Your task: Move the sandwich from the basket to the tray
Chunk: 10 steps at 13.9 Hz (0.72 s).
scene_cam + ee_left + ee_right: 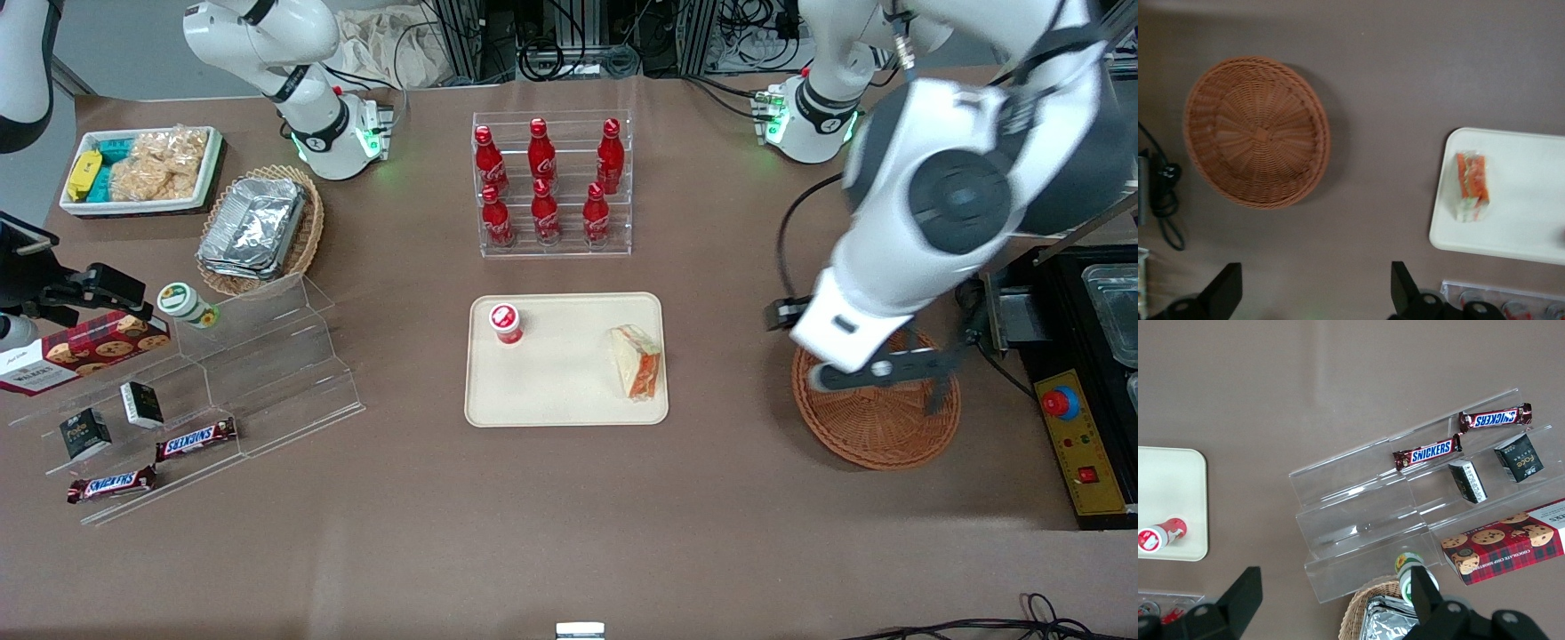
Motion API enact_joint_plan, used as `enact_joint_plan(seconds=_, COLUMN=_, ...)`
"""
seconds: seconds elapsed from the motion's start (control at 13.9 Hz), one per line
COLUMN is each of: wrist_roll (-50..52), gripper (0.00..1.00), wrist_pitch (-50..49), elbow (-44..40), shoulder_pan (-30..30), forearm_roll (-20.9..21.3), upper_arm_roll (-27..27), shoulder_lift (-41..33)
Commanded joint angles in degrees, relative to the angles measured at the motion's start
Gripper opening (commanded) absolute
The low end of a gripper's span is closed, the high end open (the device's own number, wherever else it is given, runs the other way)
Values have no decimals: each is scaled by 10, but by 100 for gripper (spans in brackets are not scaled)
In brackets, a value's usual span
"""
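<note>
Sandwich (636,360) on tray (560,404); gripper (880,384) above basket (876,427), jaws spread, empty.

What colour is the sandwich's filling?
Orange-red, on the sandwich lying on the tray; clearest in the front view.

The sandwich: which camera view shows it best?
The front view: the sandwich lies unobstructed on the tray, filling visible. The left wrist view shows it blurred. The right wrist view misses it. The open end effector hangs above the basket.

Six red cola bottles (544,182) in clear rack (553,244), two Snickers bars (196,438), cookie box (82,349), foil containers (253,228)
</note>
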<state>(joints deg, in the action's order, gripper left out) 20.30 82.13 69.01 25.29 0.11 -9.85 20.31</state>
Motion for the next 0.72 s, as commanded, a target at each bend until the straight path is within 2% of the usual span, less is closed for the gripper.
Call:
enact_joint_plan(seconds=0.0, wrist_roll=-65, gripper=100, wrist_pitch=-21, elbow=29, shoulder_pan=-37, forearm_roll=2, upper_arm_roll=5, shoulder_lift=-54)
enact_joint_plan(seconds=0.29, wrist_roll=-143, gripper=100, wrist_pitch=-28, elbow=29, shoulder_pan=-113, forearm_roll=1, upper_arm_roll=5, shoulder_lift=-91)
enact_joint_plan(seconds=0.65, wrist_roll=-248, gripper=100, wrist_pitch=-51, elbow=32, shoulder_pan=-177, forearm_roll=6, upper_arm_roll=4, shoulder_lift=-118)
